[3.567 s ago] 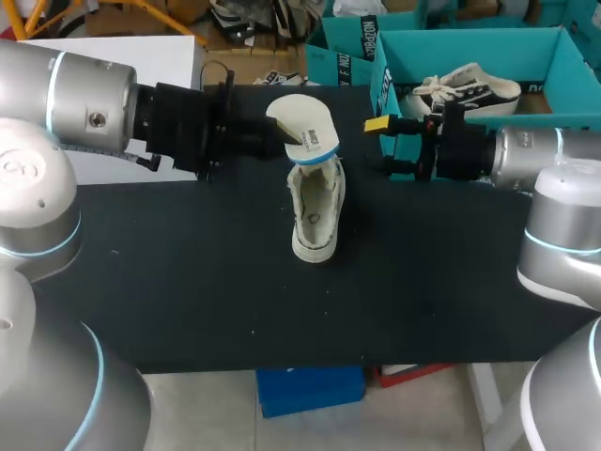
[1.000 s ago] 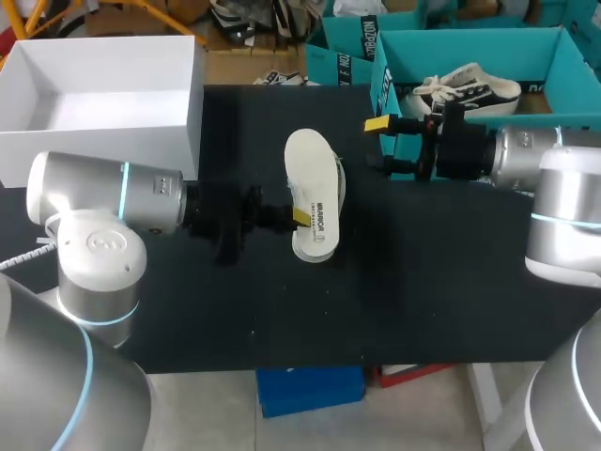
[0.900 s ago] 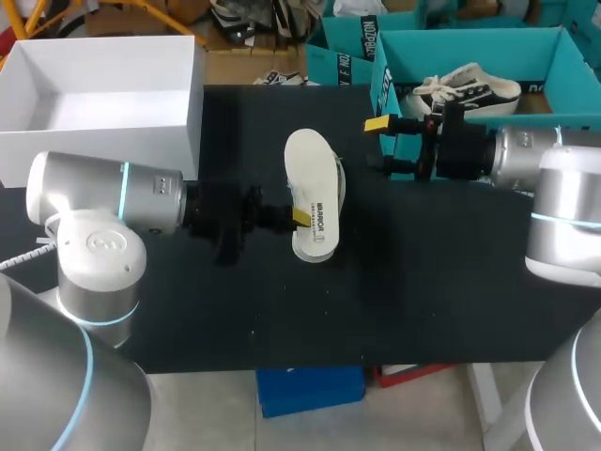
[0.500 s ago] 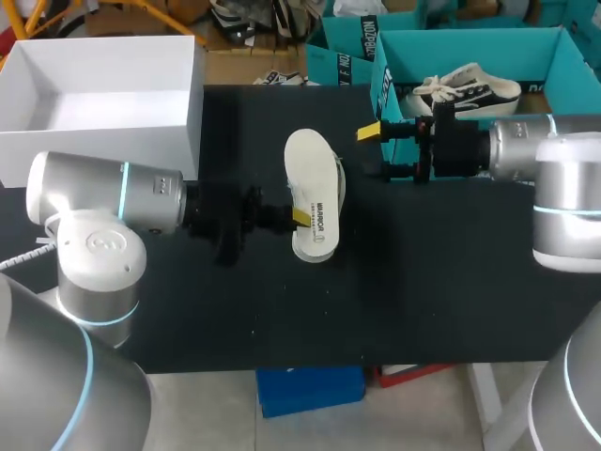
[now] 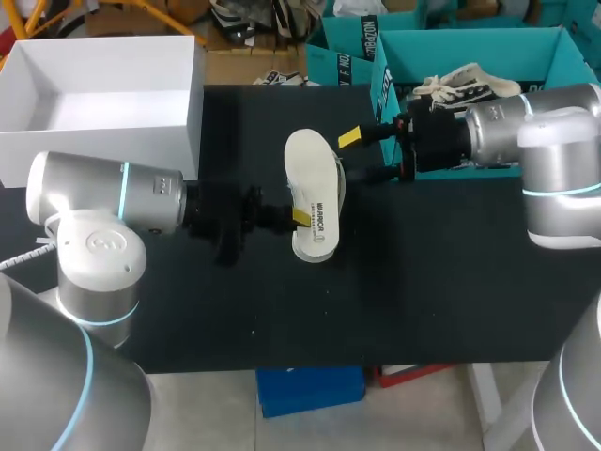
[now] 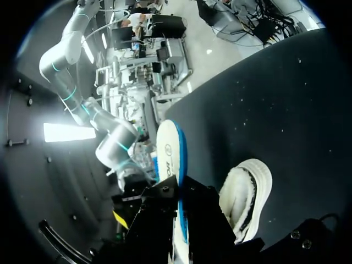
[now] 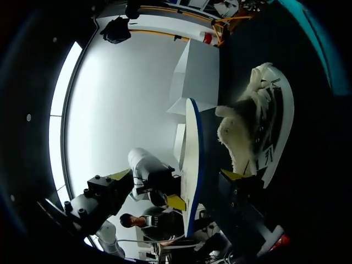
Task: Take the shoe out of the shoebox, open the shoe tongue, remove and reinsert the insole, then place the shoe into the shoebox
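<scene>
A white insole with a blue edge (image 5: pixel 313 183) is held in the air above a cream shoe (image 5: pixel 302 252) at the middle of the black table, hiding most of it. My left gripper (image 5: pixel 297 217) is shut on the insole's side. In the left wrist view the insole (image 6: pixel 169 159) runs edge-on between that gripper's (image 6: pixel 179 201) fingers, with the shoe's fleecy inside (image 6: pixel 246 193) beside it. My right gripper (image 5: pixel 360 157) stands open just right of the shoe, not touching it. In the right wrist view the insole (image 7: pixel 192 148) and shoe (image 7: pixel 258 124) sit ahead of its (image 7: pixel 175 176) spread fingers.
An open white shoebox (image 5: pixel 141 127) stands at the table's far left. Teal boxes (image 5: pixel 394 47) stand at the far right, one holding another shoe (image 5: pixel 467 83) behind my right arm. Bare black tabletop (image 5: pixel 282 310) spreads toward the front.
My right gripper has moved left from the teal box to the shoe's side, still open. Earlier the left gripper held the insole up at the shoe's far end; now it is held above the shoe.
</scene>
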{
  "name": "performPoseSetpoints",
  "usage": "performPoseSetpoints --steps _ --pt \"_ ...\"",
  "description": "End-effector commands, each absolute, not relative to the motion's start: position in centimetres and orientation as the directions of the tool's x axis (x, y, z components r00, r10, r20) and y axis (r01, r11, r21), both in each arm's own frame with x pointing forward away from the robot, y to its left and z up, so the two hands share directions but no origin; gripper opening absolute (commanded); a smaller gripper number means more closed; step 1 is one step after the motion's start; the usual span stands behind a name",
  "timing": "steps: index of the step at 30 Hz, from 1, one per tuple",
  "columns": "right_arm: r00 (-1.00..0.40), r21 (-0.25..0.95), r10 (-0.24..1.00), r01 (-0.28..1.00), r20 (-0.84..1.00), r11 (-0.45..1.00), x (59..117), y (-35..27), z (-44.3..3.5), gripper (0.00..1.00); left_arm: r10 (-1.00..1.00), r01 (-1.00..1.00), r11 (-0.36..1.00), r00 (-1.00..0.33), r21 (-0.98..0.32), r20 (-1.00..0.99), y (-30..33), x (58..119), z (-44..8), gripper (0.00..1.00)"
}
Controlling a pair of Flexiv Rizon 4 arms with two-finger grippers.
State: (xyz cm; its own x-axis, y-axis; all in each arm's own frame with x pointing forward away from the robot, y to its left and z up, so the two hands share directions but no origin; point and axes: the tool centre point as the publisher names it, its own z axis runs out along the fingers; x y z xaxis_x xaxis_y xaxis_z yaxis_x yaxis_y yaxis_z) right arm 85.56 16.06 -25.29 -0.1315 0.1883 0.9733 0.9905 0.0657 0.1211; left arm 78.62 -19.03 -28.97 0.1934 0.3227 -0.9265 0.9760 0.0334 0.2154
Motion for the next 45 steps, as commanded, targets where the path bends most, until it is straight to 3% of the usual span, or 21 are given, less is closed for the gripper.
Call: performPoseSetpoints --steps 1,17,20,23,24,27,29,30,41,42,43,44,45 --pt "-0.126 0.114 0.184 0.991 0.975 0.072 85.6 17.4 -26.0 1.00 0.325 0.975 0.037 0.194 0.218 -0.925 -19.0 78.5 -28.9 0.00" --pt "-0.107 0.092 0.172 0.991 0.979 0.093 83.8 20.7 -27.2 1.00 0.325 0.975 0.037 0.194 0.218 -0.925 -19.0 78.5 -28.9 0.00" --pt "-0.103 0.088 0.171 0.992 0.980 0.093 83.6 20.9 -27.3 0.96 0.325 0.975 0.037 0.194 0.218 -0.925 -19.0 78.5 -28.9 0.00" --pt "-0.097 0.082 0.171 0.992 0.980 0.093 83.4 21.1 -27.6 0.71 0.325 0.975 0.037 0.194 0.218 -0.925 -19.0 78.5 -28.9 0.00" --pt "-0.086 0.071 0.172 0.993 0.981 0.095 83.4 21.2 -27.8 0.48 0.325 0.975 0.037 0.194 0.218 -0.925 -19.0 78.5 -28.9 0.00" --pt "-0.064 0.047 0.161 0.993 0.985 0.107 83.2 21.5 -28.3 0.18 0.325 0.975 0.037 0.194 0.218 -0.925 -19.0 78.5 -28.9 0.00" --pt "-0.064 0.047 0.161 0.993 0.985 0.107 83.2 21.5 -28.3 0.10 0.325 0.975 0.037 0.194 0.218 -0.925 -19.0 78.5 -28.9 0.00" --pt "-0.064 0.047 0.161 0.993 0.985 0.107 83.2 21.5 -28.3 0.00 0.325 0.975 0.037 0.194 0.218 -0.925 -19.0 78.5 -28.9 0.00" --pt "-0.064 0.047 0.161 0.993 0.985 0.107 83.2 21.5 -28.3 0.00 0.330 0.975 0.037 0.194 0.218 -0.924 -19.0 78.5 -28.8 0.00" --pt "-0.064 0.047 0.161 0.993 0.985 0.107 83.2 21.5 -28.3 0.00 0.338 0.979 0.052 0.169 0.197 -0.926 -19.0 78.4 -28.8 0.27" --pt "-0.064 0.047 0.161 0.993 0.985 0.107 83.2 21.5 -28.3 0.00 0.344 0.982 0.067 0.145 0.178 -0.928 -18.9 78.6 -28.7 0.84" --pt "-0.064 0.047 0.161 0.993 0.985 0.107 83.2 21.5 -28.3 0.00 0.355 0.983 0.074 0.134 0.170 -0.925 -18.7 78.6 -28.7 1.00" --pt "-0.064 0.047 0.161 0.993 0.985 0.107 83.2 21.5 -28.3 0.00 0.366 0.983 0.081 0.125 0.165 -0.922 -18.4 78.6 -28.7 1.00"
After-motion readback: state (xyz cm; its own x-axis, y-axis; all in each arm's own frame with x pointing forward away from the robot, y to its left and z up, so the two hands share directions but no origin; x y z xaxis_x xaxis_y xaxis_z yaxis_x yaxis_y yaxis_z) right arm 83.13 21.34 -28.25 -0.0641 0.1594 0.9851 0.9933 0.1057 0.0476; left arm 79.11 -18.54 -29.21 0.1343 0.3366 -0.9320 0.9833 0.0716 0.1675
